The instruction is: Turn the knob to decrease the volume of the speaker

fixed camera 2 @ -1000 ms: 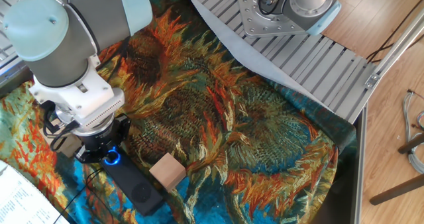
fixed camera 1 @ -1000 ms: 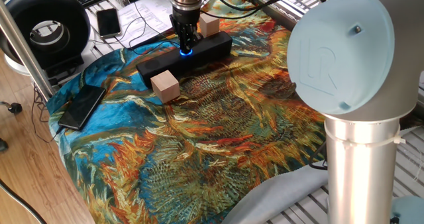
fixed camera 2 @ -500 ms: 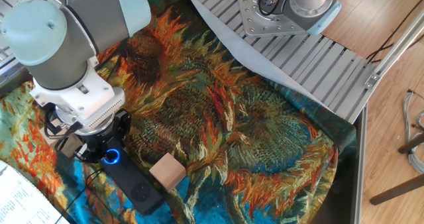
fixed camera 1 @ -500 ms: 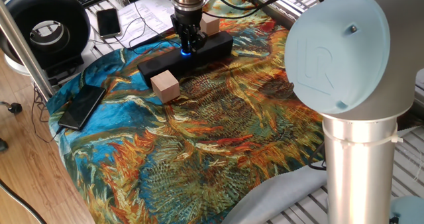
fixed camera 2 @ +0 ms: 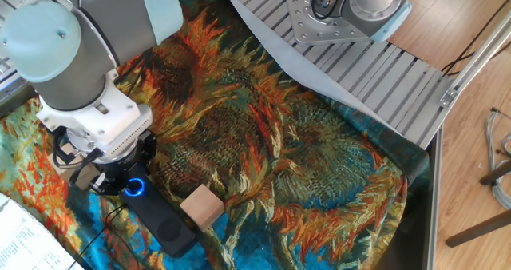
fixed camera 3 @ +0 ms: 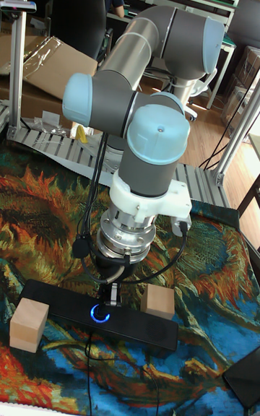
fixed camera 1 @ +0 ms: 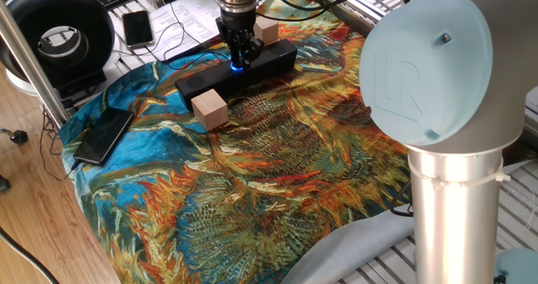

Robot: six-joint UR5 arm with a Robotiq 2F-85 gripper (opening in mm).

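Note:
The speaker (fixed camera 1: 202, 81) is a long black bar lying on the sunflower cloth, also seen in the other fixed view (fixed camera 2: 164, 220) and the tall view (fixed camera 3: 50, 300). Its knob (fixed camera 1: 236, 65) glows blue at the middle of the top face (fixed camera 2: 133, 188) (fixed camera 3: 99, 313). My gripper (fixed camera 1: 237, 55) points straight down onto the knob, its narrow fingers (fixed camera 3: 110, 292) closed in tight at the dial. The wrist hides the fingertips in the other fixed view, where the gripper (fixed camera 2: 126, 179) sits just behind the blue ring.
One tan wooden cube (fixed camera 1: 209, 109) sits against the speaker's front, a second (fixed camera 1: 266, 30) behind it. A flat black phone (fixed camera 1: 103, 135) lies on the cloth's left edge, another phone (fixed camera 1: 137, 28) and papers beyond. The arm's grey base (fixed camera 1: 437, 107) fills the right foreground.
The wrist has turned a little over the knob, and the speaker has shifted slightly on the cloth. The gripper stays down on the dial.

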